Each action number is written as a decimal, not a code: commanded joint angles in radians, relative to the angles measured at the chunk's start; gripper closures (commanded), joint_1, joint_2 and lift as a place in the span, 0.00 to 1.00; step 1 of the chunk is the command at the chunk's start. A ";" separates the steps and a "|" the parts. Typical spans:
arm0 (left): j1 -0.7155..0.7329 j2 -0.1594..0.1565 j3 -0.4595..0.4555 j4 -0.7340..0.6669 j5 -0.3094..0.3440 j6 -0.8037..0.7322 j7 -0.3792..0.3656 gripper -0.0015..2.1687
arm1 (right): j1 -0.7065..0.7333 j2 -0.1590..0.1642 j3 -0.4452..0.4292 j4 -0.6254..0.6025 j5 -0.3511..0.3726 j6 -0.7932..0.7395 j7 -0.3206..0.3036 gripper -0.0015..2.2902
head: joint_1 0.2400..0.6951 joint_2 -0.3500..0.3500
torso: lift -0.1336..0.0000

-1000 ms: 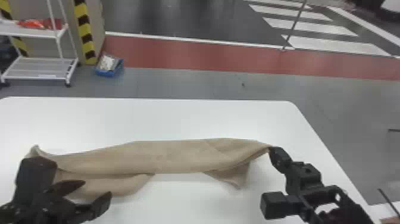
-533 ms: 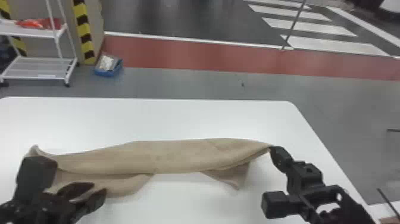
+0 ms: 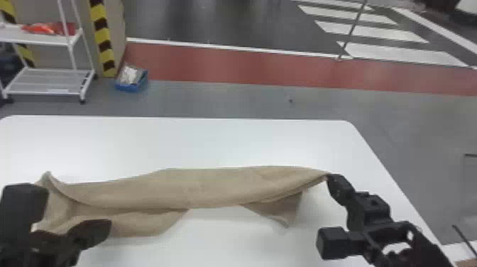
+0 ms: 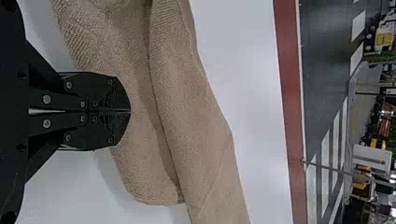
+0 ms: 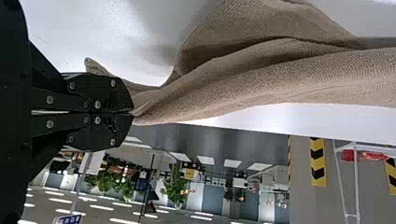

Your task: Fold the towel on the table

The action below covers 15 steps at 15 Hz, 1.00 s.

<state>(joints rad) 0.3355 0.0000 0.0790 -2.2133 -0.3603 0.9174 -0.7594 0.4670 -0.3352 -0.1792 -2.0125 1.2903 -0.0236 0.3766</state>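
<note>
Towel, tan with a fine ribbed weave, is lying as a long doubled band across the smooth white table; a rounded lower layer is showing at left, a pointed flap near the right end. Left gripper is standing over the towel's left part, fingers pressing together; cannot tell whether cloth is caught between the tips. Right gripper is sitting at the towel's right end, fingers closing fully on a gathered corner, with the band running leftward from the tips. Versus 1.0 s ago: left fingers, then apart, are now meeting; towel and right gripper are keeping their places.
</note>
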 commanded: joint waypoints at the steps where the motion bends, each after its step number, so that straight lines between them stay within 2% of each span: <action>1: 0.013 -0.003 0.022 -0.068 0.027 0.042 -0.005 0.92 | 0.001 0.001 0.000 0.003 -0.002 0.001 -0.001 0.72 | 1.00 0.21 | 0.07; 5: -0.018 -0.003 0.016 -0.128 0.046 0.085 0.017 0.92 | 0.001 0.004 0.006 0.004 -0.002 0.001 -0.001 0.72 | 1.00 0.22 | 0.07; 11: -0.259 -0.003 -0.012 -0.187 0.050 0.361 0.049 0.92 | 0.033 0.010 -0.011 -0.008 -0.002 0.001 0.001 0.72 | 1.00 0.23 | 0.07; 13: -0.351 -0.003 -0.019 -0.125 0.035 0.401 0.066 0.92 | 0.042 0.010 -0.017 -0.008 -0.002 -0.002 0.012 0.72 | 1.00 0.23 | 0.07; 14: -0.405 -0.003 -0.033 -0.025 0.006 0.432 0.071 0.92 | 0.045 0.010 -0.014 -0.009 0.000 -0.005 0.012 0.72 | 1.00 0.23 | 0.07; 15: -0.438 -0.003 -0.053 0.096 -0.017 0.410 0.106 0.92 | 0.047 0.011 -0.006 -0.011 -0.002 -0.005 0.013 0.72 | 1.00 0.23 | 0.07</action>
<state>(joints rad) -0.0470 0.0000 0.0481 -2.2583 -0.3466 1.3316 -0.6735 0.5109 -0.3251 -0.1931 -2.0212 1.2889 -0.0270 0.3887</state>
